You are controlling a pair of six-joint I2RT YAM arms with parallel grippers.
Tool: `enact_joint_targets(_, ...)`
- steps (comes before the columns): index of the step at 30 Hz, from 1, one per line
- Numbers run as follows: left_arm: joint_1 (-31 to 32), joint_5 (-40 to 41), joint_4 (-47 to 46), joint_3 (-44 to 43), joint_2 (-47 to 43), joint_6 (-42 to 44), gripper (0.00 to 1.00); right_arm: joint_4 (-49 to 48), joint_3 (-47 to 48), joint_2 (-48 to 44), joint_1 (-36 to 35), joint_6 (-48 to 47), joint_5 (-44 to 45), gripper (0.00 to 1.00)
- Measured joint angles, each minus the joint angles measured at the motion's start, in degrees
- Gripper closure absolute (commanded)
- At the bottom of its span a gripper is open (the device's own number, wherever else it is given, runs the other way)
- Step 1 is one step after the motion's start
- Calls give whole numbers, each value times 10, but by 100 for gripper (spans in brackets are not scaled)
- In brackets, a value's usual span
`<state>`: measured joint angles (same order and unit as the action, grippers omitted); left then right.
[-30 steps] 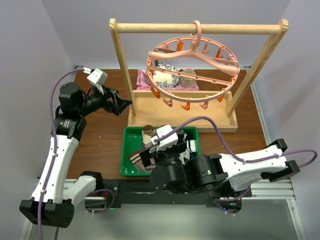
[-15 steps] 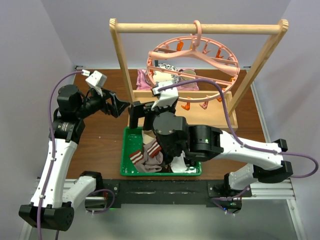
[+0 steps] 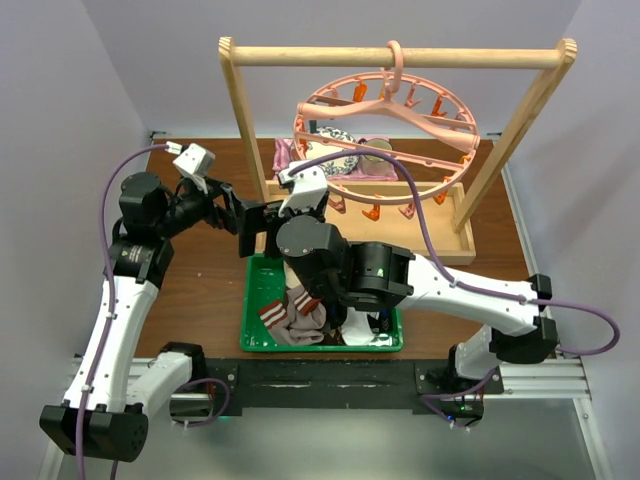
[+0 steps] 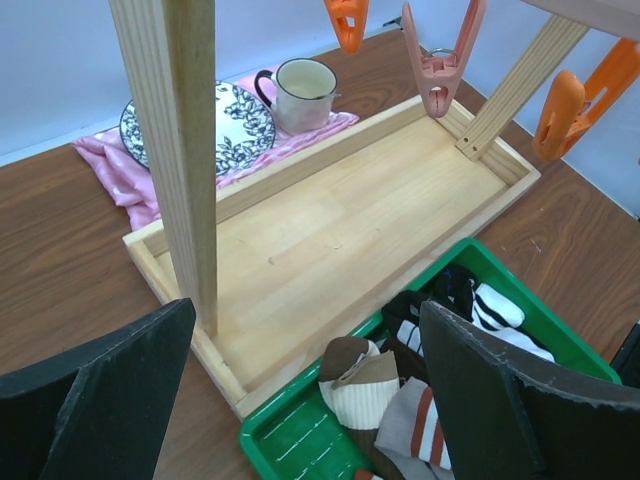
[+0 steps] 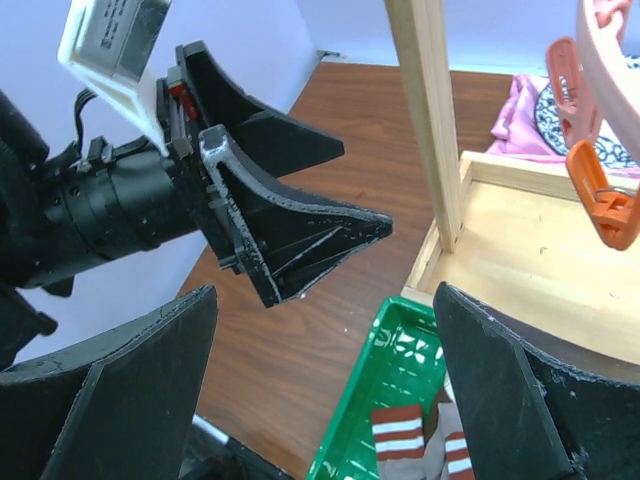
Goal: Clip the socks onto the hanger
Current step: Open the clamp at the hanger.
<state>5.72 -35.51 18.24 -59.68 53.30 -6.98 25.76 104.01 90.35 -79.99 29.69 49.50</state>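
L hand (image 3: 233, 212) and R hand (image 3: 257, 230) both spread wide, holding nothing, tips close together near green tray (image 3: 254, 285) far-left corner; socks (image 3: 296, 310) heaped inside.

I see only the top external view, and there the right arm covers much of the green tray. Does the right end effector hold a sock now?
Observer: No. In the right wrist view the right end effector is open, with nothing between its fingers.
Operator: And the left one?
Observer: The left end effector is open and empty too, as its own wrist view shows.
Operator: What lies in the part of the tray that is covered for me?
Observer: The left wrist view shows socks lying in the green tray. Among them are a brown and cream one and a black one with white stripes.
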Motion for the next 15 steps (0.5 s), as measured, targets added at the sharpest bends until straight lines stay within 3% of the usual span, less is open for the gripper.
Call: enact_joint_targets(15, 0, -28, -42, 3, 4, -30, 0, -12, -129, -140, 144, 15, 52, 6)
